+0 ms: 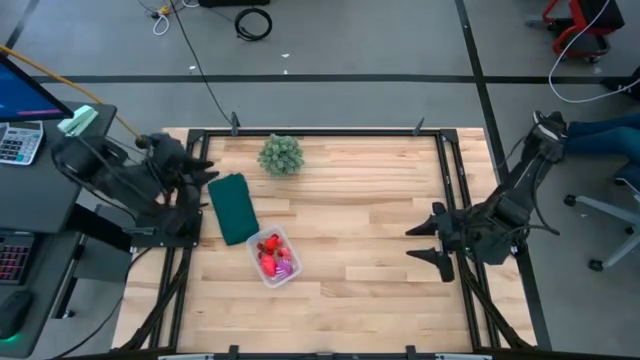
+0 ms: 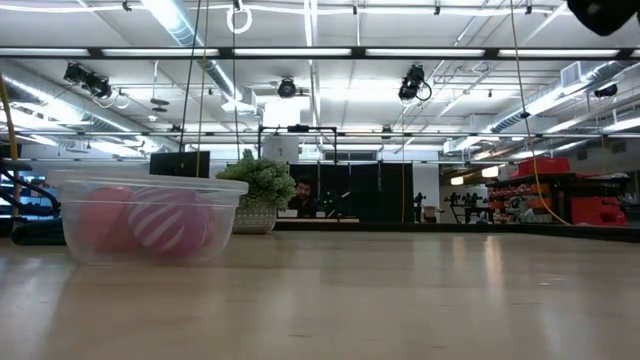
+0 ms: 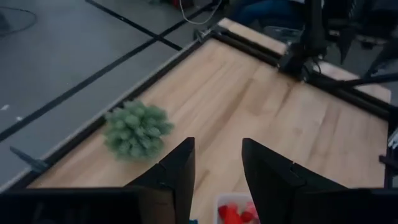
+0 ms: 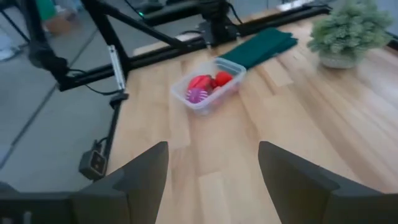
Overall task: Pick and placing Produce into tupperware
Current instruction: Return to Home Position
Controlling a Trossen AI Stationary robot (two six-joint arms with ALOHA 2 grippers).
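The clear tupperware (image 1: 272, 257) stands on the table near its left side, with red and pink produce (image 1: 268, 252) and a spiky purple piece (image 1: 283, 269) inside it. The right wrist view shows the tupperware (image 4: 209, 85) from across the table, and the low view shows the tupperware (image 2: 150, 218) up close. My left gripper (image 1: 210, 172) is open at the table's left edge, above the table. My right gripper (image 1: 425, 243) is open at the right edge, away from the tupperware. The left gripper (image 3: 217, 168) and right gripper (image 4: 212, 165) hold nothing.
A dark green flat piece (image 1: 233, 207) lies next to the tupperware toward the far side. A bushy pale-green plant (image 1: 281, 154) stands near the far edge. Bare wood fills the middle and right of the table. Black frame rails run along the table's edges.
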